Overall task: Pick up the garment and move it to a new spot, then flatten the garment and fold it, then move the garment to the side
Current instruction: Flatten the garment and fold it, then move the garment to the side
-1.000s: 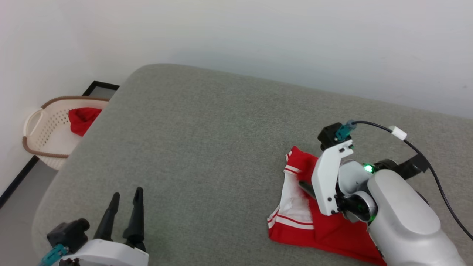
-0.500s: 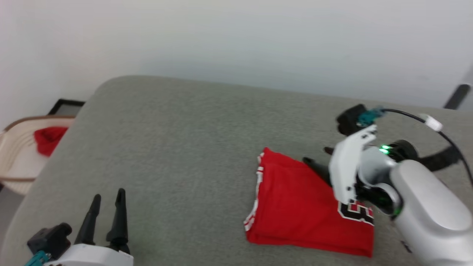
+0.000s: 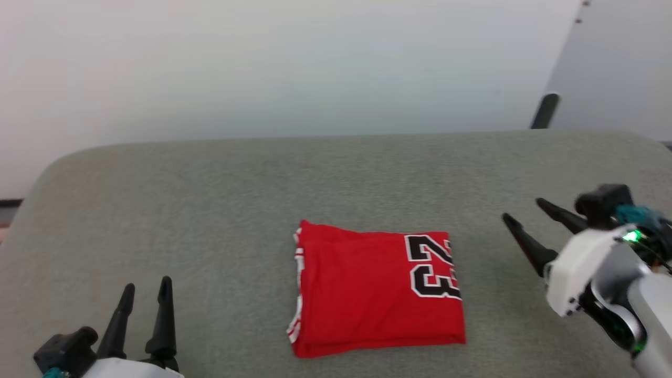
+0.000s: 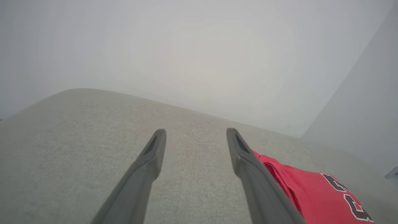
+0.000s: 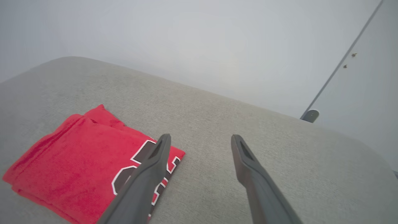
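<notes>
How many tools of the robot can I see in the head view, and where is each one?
2. The left tool is at the lower left, open; the right tool is at the right, open. The folded garment lies between them, touching neither.

The garment (image 4: 311, 189) ran off the left wrist view's bottom edge; the right gripper (image 5: 200, 140) partly hid its 23.
</notes>
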Robot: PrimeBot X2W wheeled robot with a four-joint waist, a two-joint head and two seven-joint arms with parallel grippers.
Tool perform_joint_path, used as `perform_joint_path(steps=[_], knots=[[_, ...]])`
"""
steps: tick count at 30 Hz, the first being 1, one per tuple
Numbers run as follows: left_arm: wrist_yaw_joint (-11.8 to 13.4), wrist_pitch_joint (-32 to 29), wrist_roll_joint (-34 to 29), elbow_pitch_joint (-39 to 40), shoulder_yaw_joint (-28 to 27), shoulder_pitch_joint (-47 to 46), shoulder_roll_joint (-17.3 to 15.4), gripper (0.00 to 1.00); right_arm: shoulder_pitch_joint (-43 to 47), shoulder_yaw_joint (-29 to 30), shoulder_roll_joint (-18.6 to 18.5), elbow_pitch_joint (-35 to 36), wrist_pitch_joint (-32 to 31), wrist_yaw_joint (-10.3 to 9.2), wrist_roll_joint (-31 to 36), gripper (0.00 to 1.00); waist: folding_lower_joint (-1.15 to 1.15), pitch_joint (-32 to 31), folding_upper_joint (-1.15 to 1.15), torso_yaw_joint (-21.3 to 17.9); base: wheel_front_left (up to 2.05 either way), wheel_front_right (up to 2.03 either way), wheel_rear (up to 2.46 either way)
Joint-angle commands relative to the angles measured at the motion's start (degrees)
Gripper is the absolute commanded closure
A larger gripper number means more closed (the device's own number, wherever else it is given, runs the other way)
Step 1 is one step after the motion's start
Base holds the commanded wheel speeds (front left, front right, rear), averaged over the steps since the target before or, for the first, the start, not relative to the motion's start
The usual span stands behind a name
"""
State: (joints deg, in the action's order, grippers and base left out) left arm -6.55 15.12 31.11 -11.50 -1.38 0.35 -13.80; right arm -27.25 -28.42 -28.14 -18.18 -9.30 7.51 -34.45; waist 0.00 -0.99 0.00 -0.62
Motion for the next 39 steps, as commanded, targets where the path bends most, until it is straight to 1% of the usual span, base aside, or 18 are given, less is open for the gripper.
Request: perform_joint_path(steps=[1, 3, 7, 8, 11, 14, 21, 27, 39], knots=[[0.27, -0.03, -0.34, 0.3, -0.17, 0.71, -0.07, 0.0, 1.79, 1.07, -0.54, 0.1, 2.54, -0.04, 1.44, 0.0, 0.0, -0.55, 0.0, -3.86, 0.0, 0.0, 0.0], [0.27, -0.03, -0.6, 0.33, -0.22, 1.11, -0.19, 0.0, 3.52, 2.85, -1.31, 0.09, 6.32, -0.05, 2.83, 0.0, 0.0, -0.71, 0.0, -4.78, 0.0, 0.0, 0.0], [0.27, -0.03, -1.18, 0.63, -0.42, 1.5, -0.12, 0.0, 8.03, 6.77, -1.67, -0.01, 12.92, -0.05, 5.48, 0.0, 0.0, -1.11, 0.0, -5.85, 0.0, 0.0, 0.0], [0.27, -0.03, -1.18, 0.63, -0.42, 1.5, -0.12, 0.0, 8.03, 6.77, -1.67, -0.01, 12.92, -0.05, 5.48, 0.0, 0.0, -1.11, 0.0, -5.85, 0.0, 0.0, 0.0], [0.1, -0.03, -1.57, 0.98, -0.78, 2.07, -0.3, 0.0, 11.62, 10.05, -1.5, 0.01, 16.77, -0.05, 6.68, 0.0, 0.0, -1.57, 0.0, -5.99, 0.0, 0.0, 0.0], [-0.06, -0.03, -1.77, 1.11, -1.27, 2.53, -0.46, 0.0, 15.01, 13.02, -0.99, 0.06, 19.32, -0.05, 7.47, 0.0, 0.0, -1.94, 0.0, -5.85, 0.0, 0.0, 0.0], [-0.23, -0.03, -2.11, 1.46, -2.48, 3.65, -0.53, 0.0, 19.99, 17.01, 1.0, 1.97, 20.38, -0.05, 9.07, 0.0, 0.0, -2.4, 0.0, -5.57, 0.0, 0.0, 0.0], [-0.4, -0.03, -2.57, 1.46, -2.8, 3.9, -0.06, 0.0, 21.8, 19.3, 1.92, 3.7, 20.51, -0.05, 10.38, 0.0, 0.0, -2.52, 0.0, -4.94, 0.0, 0.0, 0.0], [-0.53, -0.03, -3.15, 1.37, -2.93, 4.0, 0.51, 0.0, 23.34, 21.0, 3.07, 5.78, 19.33, -0.05, 11.85, 0.0, 0.0, -2.81, 0.0, -3.46, 0.0, 0.0, 0.0]])
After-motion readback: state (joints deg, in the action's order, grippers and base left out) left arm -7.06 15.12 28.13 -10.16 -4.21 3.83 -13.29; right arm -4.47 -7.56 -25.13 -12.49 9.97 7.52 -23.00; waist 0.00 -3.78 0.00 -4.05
